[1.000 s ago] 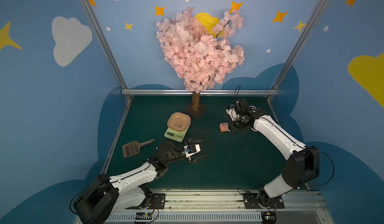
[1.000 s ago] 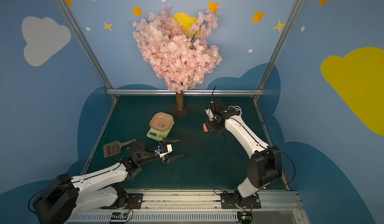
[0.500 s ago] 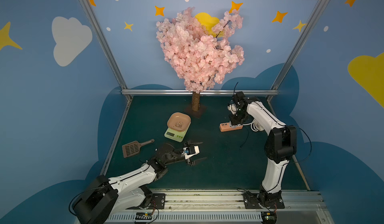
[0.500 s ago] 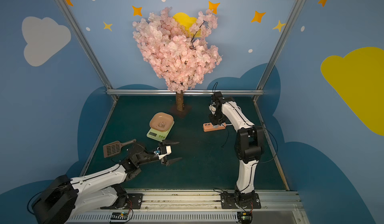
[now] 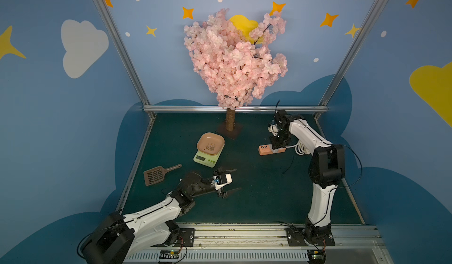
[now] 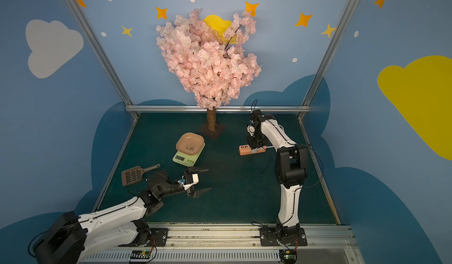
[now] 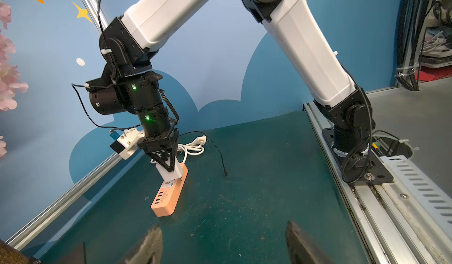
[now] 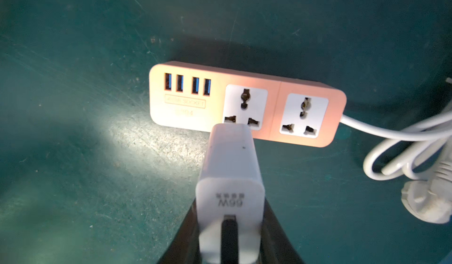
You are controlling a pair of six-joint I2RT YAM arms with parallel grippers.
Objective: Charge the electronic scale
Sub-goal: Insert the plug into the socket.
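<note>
**Top views:** electronic scale (image 5: 209,150) flat on the green mat (image 5: 256,201), in front of the blossom tree (image 5: 234,62) and left of centre. Peach tray on top, display toward the near edge, same place in both top views. Nearer the left rail, brown slotted scoop (image 5: 156,176). Low over the mat just in front of the scale and apart from it, left gripper (image 5: 238,179), jaws spread wide with nothing between. Well to the right of the scale, right gripper (image 5: 277,145) pointing down onto the orange power strip (image 5: 264,150). Jaw state not readable from here.

**Left wrist view:** right gripper (image 7: 171,168) closed narrowly on a white charger (image 7: 170,174). Charger tilted, lower end touching the power strip (image 7: 166,199) at a socket. At the picture's edge, left gripper's own fingertips (image 7: 151,245) far apart and empty.

**Right wrist view:** white charger (image 8: 230,167) clamped between dark fingers (image 8: 276,240), black cable (image 8: 230,235) plugged into its rear. Far end over the socket beside the four USB ports of the power strip (image 8: 244,103). Prong seating not discernible. From the strip's other end, white cord (image 8: 359,124) running into loose coils on the mat.
</note>
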